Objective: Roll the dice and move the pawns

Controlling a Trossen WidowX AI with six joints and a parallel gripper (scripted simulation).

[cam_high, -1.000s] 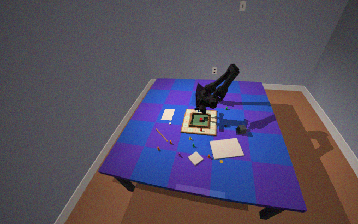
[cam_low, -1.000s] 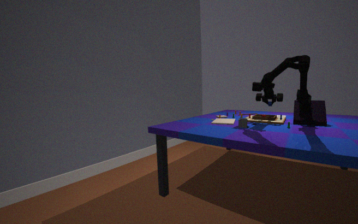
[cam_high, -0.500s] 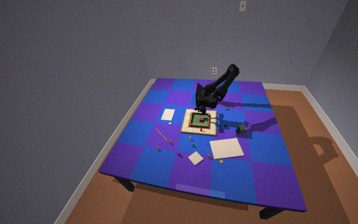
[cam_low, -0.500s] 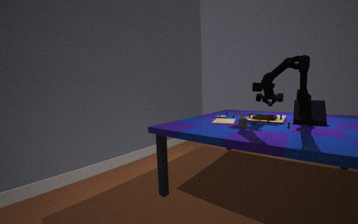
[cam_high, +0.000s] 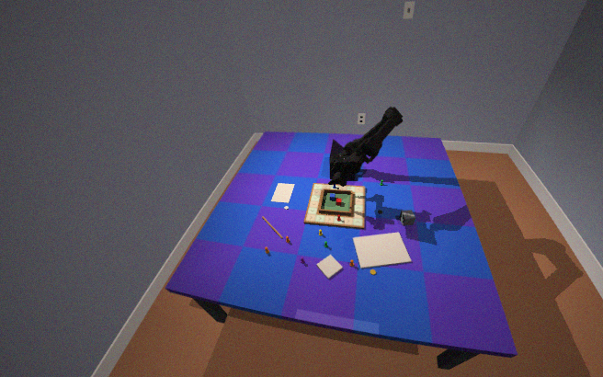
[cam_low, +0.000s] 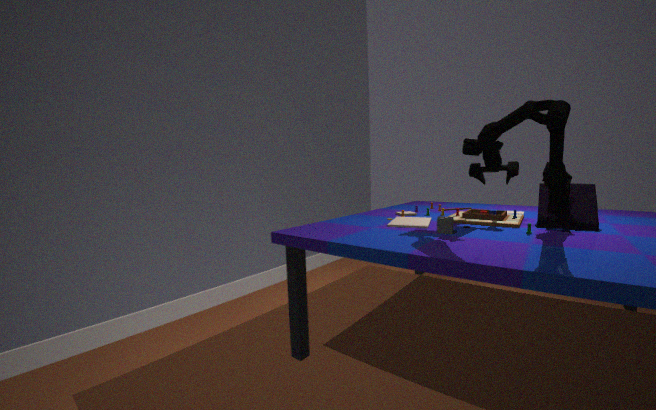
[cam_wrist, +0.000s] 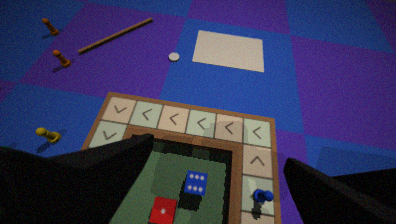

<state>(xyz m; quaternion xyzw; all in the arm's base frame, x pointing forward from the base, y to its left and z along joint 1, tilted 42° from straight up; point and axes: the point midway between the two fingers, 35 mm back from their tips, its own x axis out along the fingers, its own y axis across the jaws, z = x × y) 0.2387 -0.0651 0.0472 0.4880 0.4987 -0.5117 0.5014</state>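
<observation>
My gripper [cam_low: 495, 182] [cam_wrist: 218, 152] is open and empty, high above the board [cam_high: 314, 218] [cam_wrist: 174, 119]. The blue die [cam_high: 332, 196] [cam_wrist: 195, 183] shows six pips on top; a dark patch lies beside it, and I cannot tell whether it rests on the floor of the tray [cam_high: 335, 213] [cam_wrist: 237, 185]. The red die [cam_high: 338, 201] [cam_wrist: 163, 210] is in the tray, one pip up. The blue pawn [cam_high: 335, 187] [cam_low: 514, 214] [cam_wrist: 262, 195] stands two squares from the corner in the wrist view. The red pawn [cam_high: 339, 218] [cam_low: 457, 211] stands on the opposite side of the board.
A green pawn [cam_high: 381, 182] [cam_low: 528, 229] and a grey block [cam_high: 407, 217] [cam_low: 444, 225] stand beside the board. A yellow pawn [cam_high: 321, 232] [cam_wrist: 48, 134], another green pawn [cam_high: 325, 244], a stick [cam_high: 272, 227] [cam_wrist: 115, 35] and a large pale sheet [cam_high: 381, 249] lie beyond it.
</observation>
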